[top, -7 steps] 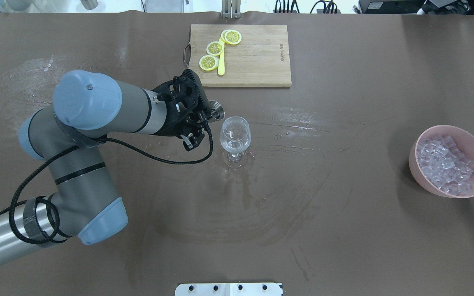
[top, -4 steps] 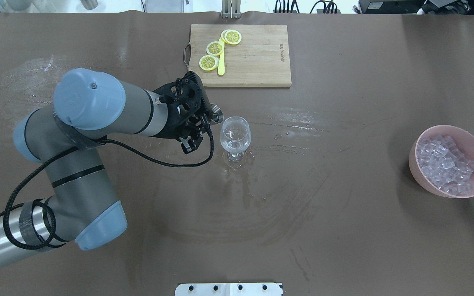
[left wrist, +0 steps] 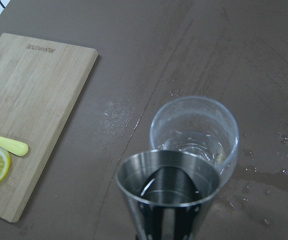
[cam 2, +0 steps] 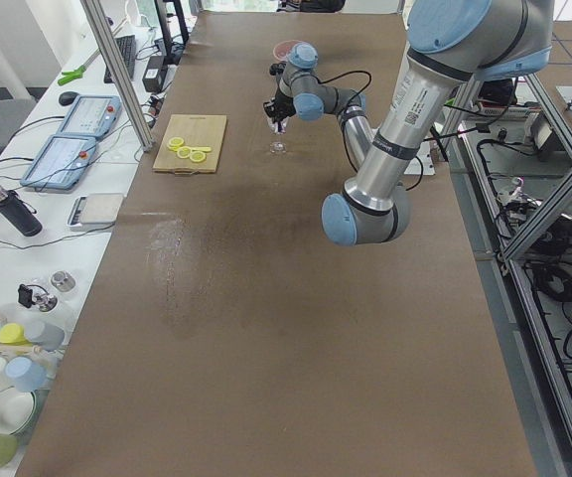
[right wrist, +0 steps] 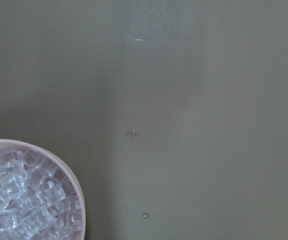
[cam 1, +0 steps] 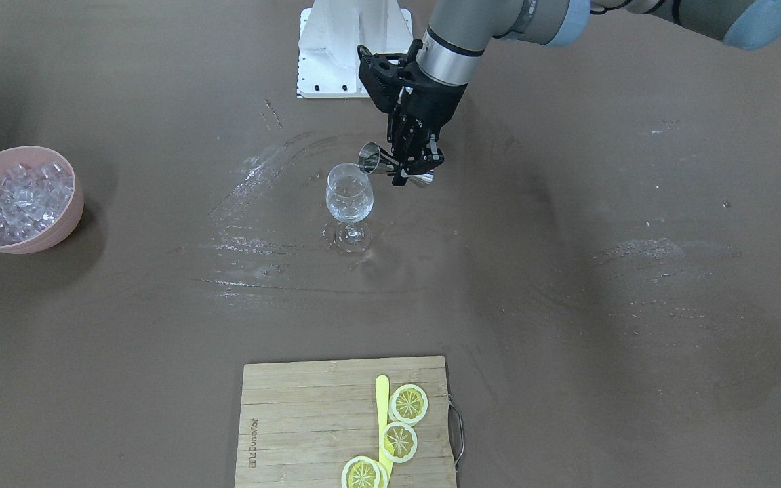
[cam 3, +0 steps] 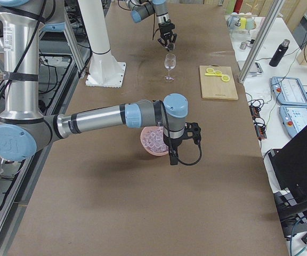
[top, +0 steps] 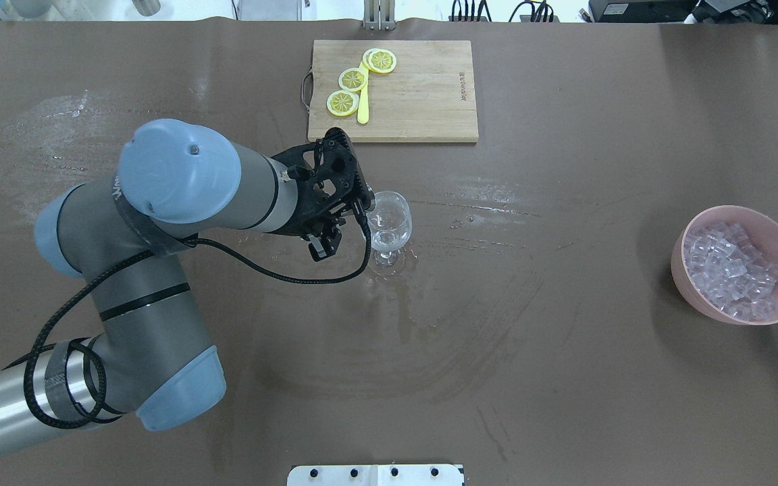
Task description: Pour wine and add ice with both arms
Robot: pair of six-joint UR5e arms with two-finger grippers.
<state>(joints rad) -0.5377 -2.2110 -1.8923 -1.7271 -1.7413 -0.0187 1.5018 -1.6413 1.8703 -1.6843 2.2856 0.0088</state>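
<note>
My left gripper is shut on a steel jigger and holds it tipped on its side, mouth at the rim of the clear wine glass. The left wrist view shows the jigger's mouth just before the glass. From overhead the left gripper hides the jigger beside the glass. The ice fills a pink bowl at the right. My right gripper hangs over that bowl; I cannot tell whether it is open or shut.
A wooden cutting board with lemon slices and a yellow stick lies at the far middle. Wet streaks mark the brown table around the glass. The white base block stands in front of the glass.
My left arm has moved right, toward the glass. The jigger, which showed left of the glass from overhead, is now hidden under the gripper at the glass rim.
</note>
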